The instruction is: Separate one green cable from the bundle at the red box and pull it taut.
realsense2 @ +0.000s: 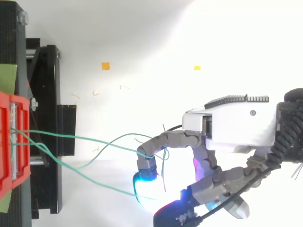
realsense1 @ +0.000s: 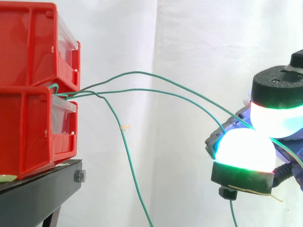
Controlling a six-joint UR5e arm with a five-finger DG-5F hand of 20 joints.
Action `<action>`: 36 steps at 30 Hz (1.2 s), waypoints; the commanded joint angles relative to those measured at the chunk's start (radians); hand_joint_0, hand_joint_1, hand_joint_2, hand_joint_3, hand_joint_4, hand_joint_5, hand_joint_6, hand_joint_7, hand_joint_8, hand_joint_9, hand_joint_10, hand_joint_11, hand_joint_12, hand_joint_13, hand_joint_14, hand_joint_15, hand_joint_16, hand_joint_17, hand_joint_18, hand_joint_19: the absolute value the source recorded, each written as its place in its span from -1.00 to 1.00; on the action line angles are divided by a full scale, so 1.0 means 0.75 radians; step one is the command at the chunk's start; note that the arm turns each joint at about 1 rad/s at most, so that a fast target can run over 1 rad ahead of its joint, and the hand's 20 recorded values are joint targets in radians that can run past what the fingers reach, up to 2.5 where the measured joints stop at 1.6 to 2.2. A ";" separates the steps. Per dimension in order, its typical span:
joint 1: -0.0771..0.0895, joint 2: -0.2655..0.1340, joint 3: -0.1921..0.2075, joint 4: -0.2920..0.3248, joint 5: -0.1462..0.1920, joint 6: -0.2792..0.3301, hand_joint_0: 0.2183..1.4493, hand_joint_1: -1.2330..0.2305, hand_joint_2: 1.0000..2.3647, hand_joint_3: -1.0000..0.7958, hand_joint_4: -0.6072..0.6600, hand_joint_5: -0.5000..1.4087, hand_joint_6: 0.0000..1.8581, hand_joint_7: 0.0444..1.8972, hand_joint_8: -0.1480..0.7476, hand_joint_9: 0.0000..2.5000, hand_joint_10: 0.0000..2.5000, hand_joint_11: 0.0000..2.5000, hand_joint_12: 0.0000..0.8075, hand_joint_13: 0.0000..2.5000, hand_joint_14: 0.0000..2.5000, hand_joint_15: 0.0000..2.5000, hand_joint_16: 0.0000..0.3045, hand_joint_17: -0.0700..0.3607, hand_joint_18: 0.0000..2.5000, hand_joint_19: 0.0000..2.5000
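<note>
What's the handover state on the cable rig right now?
Hand: fingers curled round two green cables, near the glowing pads.
Both cables arc slack from the gap in the red box to the hand.
Third cable hangs free from the box, apart from the hand.
Done: cables hooked.
Left: shed one so a single cable is held, then pull it taut.
</note>
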 commanded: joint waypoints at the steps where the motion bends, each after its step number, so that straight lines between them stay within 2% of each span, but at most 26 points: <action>1: 0.001 0.000 0.001 0.001 -0.001 0.000 -0.16 -0.33 -0.97 -0.10 0.10 -0.35 -0.46 0.18 -0.18 0.59 -0.98 -0.57 -0.03 0.25 -0.98 -0.48 -0.69 -0.18 -0.07 -0.52; 7: -0.008 -0.002 0.001 -0.003 -0.001 -0.002 -0.16 -0.33 -0.97 -0.10 0.12 -0.35 -0.46 0.18 -0.18 0.59 -0.99 -0.56 -0.04 0.25 -0.98 -0.47 -0.69 -0.19 -0.07 -0.52; 16: -0.008 -0.002 -0.001 0.006 -0.003 -0.002 -0.16 -0.33 -0.97 -0.10 0.12 -0.35 -0.46 0.17 -0.18 0.59 -0.99 -0.56 -0.04 0.25 -0.98 -0.48 -0.69 -0.19 -0.07 -0.52; 30: -0.008 0.000 -0.001 0.179 -0.001 -0.002 -0.16 -0.33 -0.97 -0.11 0.12 -0.35 -0.46 0.18 -0.18 0.59 -0.99 -0.57 -0.03 0.25 -0.98 -0.47 -0.70 -0.19 -0.07 -0.52; 36: -0.008 -0.002 -0.001 0.200 -0.003 -0.004 -0.16 -0.33 -0.97 -0.10 0.11 -0.35 -0.46 0.17 -0.18 0.59 -0.98 -0.57 -0.04 0.25 -0.98 -0.48 -0.70 -0.19 -0.07 -0.52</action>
